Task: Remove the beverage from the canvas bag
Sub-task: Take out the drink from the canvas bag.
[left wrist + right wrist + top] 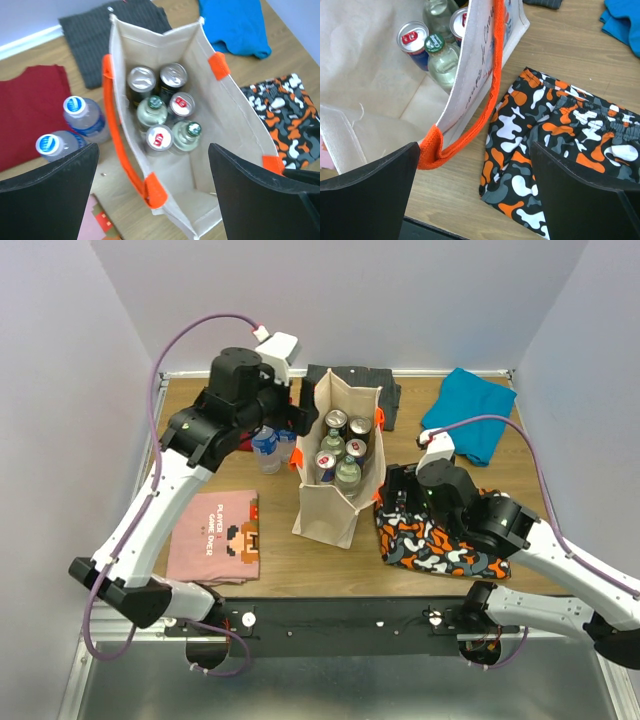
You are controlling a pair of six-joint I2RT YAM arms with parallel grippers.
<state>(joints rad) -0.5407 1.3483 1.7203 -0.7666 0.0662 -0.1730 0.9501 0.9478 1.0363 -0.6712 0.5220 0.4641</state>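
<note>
While left gripper (153,150) and right gripper (475,147) gape wide, shiny cans (336,421) crowd the upper half of the boxy canvas bag (325,512); lower half's free.

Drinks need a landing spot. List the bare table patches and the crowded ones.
Bare table on the canvas bag's near side, between pink shirt and camo shorts; another patch between dark shirt and blue shirt. Crowded left of the bag: water bottles.

1 overhead, 2 close-up — shared bag (325,510)
</note>
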